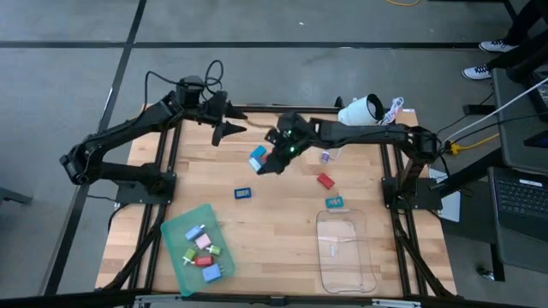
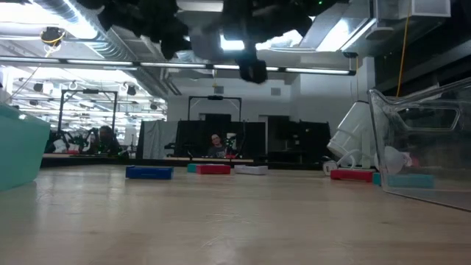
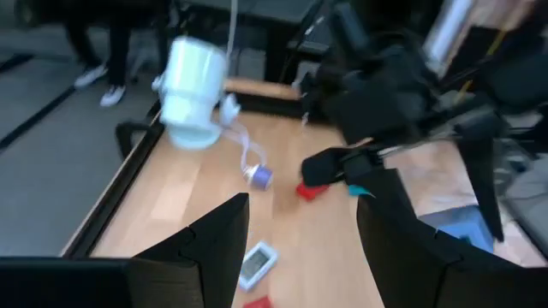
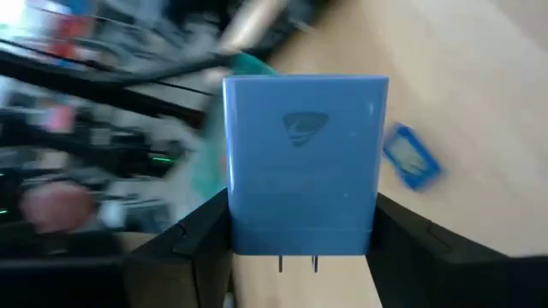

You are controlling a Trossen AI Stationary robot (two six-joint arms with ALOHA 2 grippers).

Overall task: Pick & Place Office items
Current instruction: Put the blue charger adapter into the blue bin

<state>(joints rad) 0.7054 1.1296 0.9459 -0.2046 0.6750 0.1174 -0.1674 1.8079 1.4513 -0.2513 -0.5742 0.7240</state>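
Note:
My right gripper [image 1: 272, 161] hangs over the table's far middle, shut on a light blue rectangular office item [image 4: 304, 162] with two small prongs. My left gripper [image 1: 226, 129] stands open near the far left, raised, with nothing between its fingers [image 3: 205, 248]. On the wood lie a blue piece [image 1: 243, 193], a red piece [image 1: 325, 180], a teal piece [image 1: 334, 202] and a small white piece [image 3: 257, 261]. The green tray [image 1: 175, 231] at the near left holds several small pieces. My right gripper pinches the light blue item between its two fingers, one on each narrow side [image 4: 235, 227], near the end that bears the prongs. The fingers come from the table's right side, slanting down. The item [image 1: 258, 156] is lifted clear of the table.
A white rounded device [image 1: 364, 109] with a cord lies at the far right edge. A clear tray [image 1: 324, 257] stands at the near right. A small purple and white thing [image 1: 325, 156] lies by the cord. Bare wood lies between the two trays.

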